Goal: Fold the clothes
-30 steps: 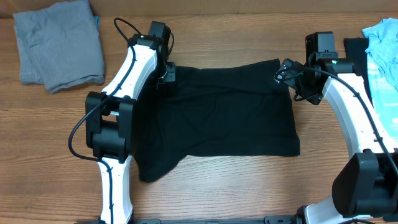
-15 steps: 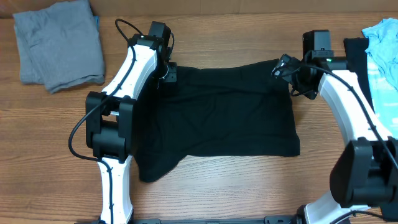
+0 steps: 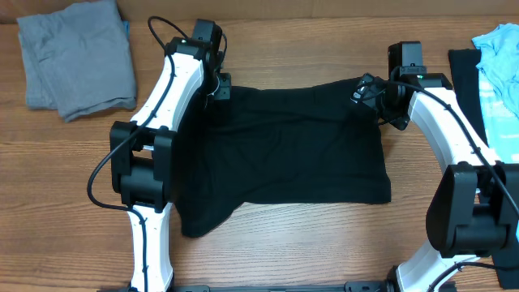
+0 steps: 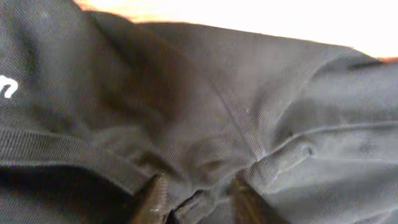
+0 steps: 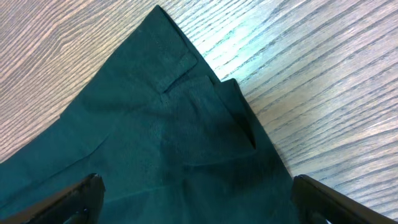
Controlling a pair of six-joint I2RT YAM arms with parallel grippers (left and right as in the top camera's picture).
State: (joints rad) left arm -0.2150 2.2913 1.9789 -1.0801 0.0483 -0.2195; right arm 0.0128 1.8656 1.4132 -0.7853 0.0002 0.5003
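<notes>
Both arms moved slightly toward the far edge since a second ago. Right end effector (image 3: 362,89) went far and a bit left, now at the shirt's far-right corner. Left end effector (image 3: 220,88) nudged far at the far-left corner. Shirt (image 3: 300,146) outline unchanged.

Shirt: black, spread on the table (image 3: 324,243), mid-scene between the two arms. Its far edge runs from one end effector to the other. The near-left part reaches nearer than the near-right corner, so the outline is skewed. Soft wrinkles across it.

Left end effector (image 4: 199,202): narrow gap, tips down in the fabric with a pucker of shirt between them. Can't tell whether it's pinching or only pressing. Ribbed band (image 4: 56,152) crosses the lower left of the wrist view.

Right end effector (image 5: 202,196): wide, fingers at the two bottom corners of its wrist view, holding nothing, over the shirt corner. That corner points far, with a small folded flap (image 5: 239,118) along its right edge and bare wood on either side.

Writing: one white letter fragment (image 4: 6,87) at the left edge of the left wrist view, cut off by the frame, unreadable.

Other items: grey cloth (image 3: 77,57) folded, far left. Blue garment (image 3: 499,65) far right, lying over a dark garment (image 3: 461,69). All apart from the shirt.
</notes>
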